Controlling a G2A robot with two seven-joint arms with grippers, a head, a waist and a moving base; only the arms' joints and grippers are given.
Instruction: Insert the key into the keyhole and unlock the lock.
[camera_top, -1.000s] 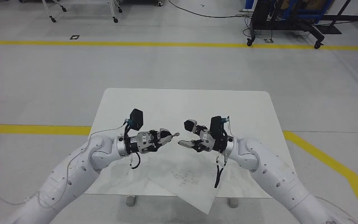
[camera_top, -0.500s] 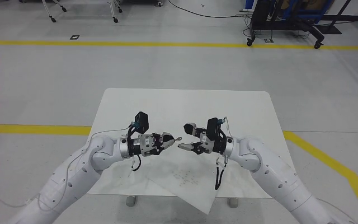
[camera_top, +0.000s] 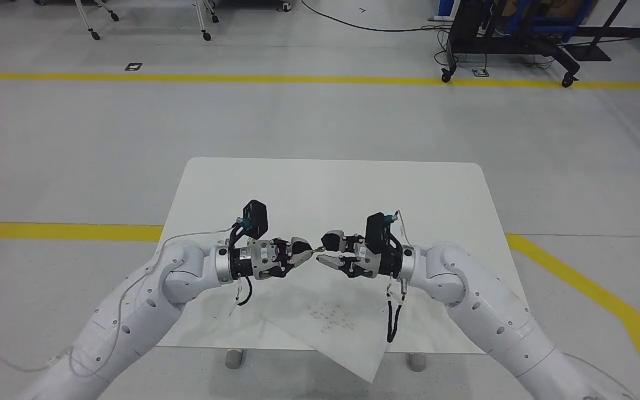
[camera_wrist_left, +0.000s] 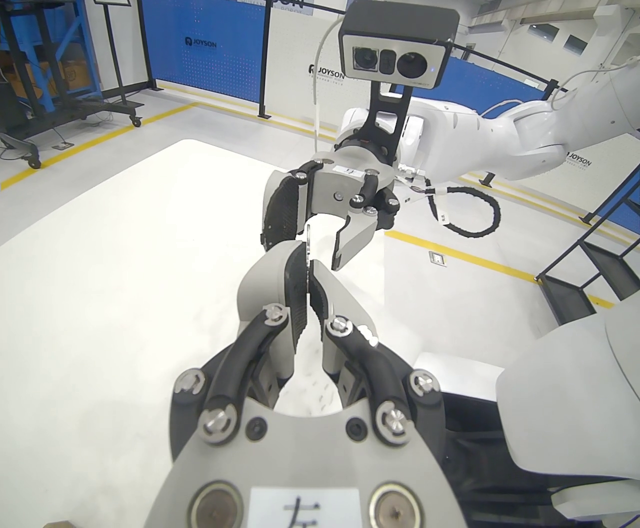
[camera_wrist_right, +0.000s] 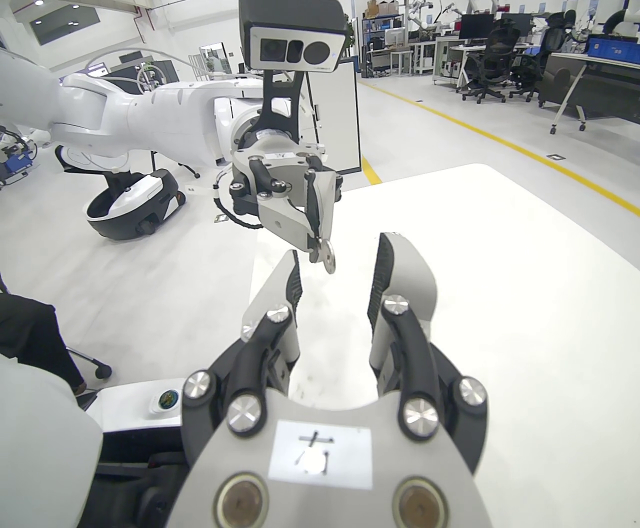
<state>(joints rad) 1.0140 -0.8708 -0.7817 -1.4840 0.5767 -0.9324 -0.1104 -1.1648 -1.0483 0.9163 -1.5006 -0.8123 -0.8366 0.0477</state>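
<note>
Above the middle of the white table (camera_top: 420, 190) the two grippers meet tip to tip. My left gripper (camera_top: 306, 249) (camera_wrist_left: 308, 262) is shut on a small silver key (camera_wrist_left: 309, 239) (camera_wrist_right: 327, 255), which sticks out past its fingertips. The key's round flat end points toward the other arm. My right gripper (camera_top: 328, 257) (camera_wrist_right: 342, 262) is open and faces it. Its two fingers (camera_wrist_left: 350, 240) stand on either side of the key's free end, not touching it.
A white sheet (camera_top: 330, 320) lies on the table near the front and hangs over the edge. A black cable loop (camera_top: 392, 315) dangles from the right arm. The far half of the table lies bare behind the grippers.
The grippers have closed the gap between them. The right gripper came in toward the left one, and its open fingers now straddle the key's end.
</note>
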